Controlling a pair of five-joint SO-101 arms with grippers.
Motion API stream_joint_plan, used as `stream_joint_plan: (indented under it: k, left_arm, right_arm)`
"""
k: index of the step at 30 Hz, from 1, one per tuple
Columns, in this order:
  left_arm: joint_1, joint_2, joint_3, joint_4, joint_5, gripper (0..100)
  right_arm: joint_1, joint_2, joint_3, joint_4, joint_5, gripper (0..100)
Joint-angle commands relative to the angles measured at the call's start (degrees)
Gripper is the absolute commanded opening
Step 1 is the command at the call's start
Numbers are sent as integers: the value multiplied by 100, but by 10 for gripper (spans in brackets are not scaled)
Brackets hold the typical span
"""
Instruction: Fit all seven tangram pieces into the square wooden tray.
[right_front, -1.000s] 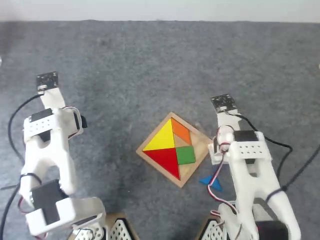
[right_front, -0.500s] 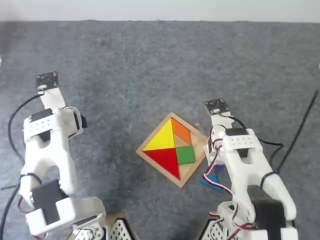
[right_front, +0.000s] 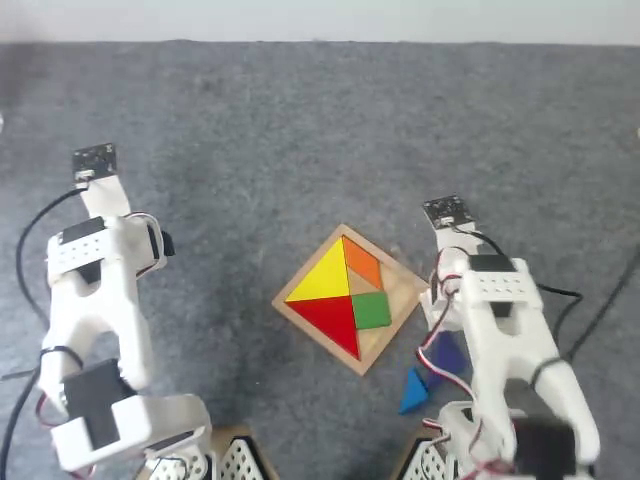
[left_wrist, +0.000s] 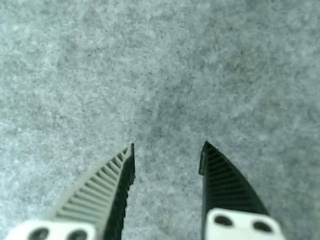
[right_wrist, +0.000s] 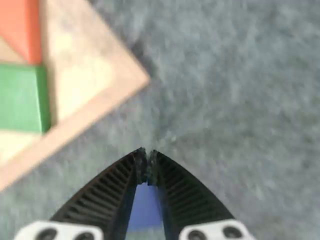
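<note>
The square wooden tray (right_front: 400, 285) lies cornerwise on the carpet, holding yellow (right_front: 322, 277), orange (right_front: 362, 264), red (right_front: 332, 320) and green (right_front: 372, 309) pieces. Its corner (right_wrist: 107, 82) shows just beyond my right gripper (right_wrist: 146, 159), which is shut, tips together over the carpet. A blue piece (right_wrist: 145, 210) shows in the gap behind the tips; I cannot tell if it is gripped. Beside the right arm (right_front: 500, 320) lie a blue triangle (right_front: 413, 392) and a darker blue piece (right_front: 446, 355). My left gripper (left_wrist: 167, 152) hangs open over bare carpet.
The left arm (right_front: 95, 290) stands at the table's left side, well away from the tray. Grey carpet stretches behind and between the arms. Both arm bases sit at the front edge.
The right arm swung left toward the tray, then back to the right. More of the blue pieces beside it now shows. The left arm and the tray have not moved.
</note>
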Motion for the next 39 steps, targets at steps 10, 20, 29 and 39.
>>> stream_joint_plan:
  k: [10, 20, 29, 39]
  left_arm:
    - [35, -237, 22, -70, 26, 206]
    - [26, -237, 22, -70, 26, 206]
    - [26, -237, 31, -70, 26, 206]
    - [44, -237, 31, -70, 26, 206]
  right_arm:
    - [312, -1569, 299, 1569, 3613, 194]
    - [-532, -1543, 1626, 1112, 4835, 162]
    - [-523, -1534, 1670, -154, 3763, 165]
    - [409, -1596, 1292, -1103, 2479, 165]
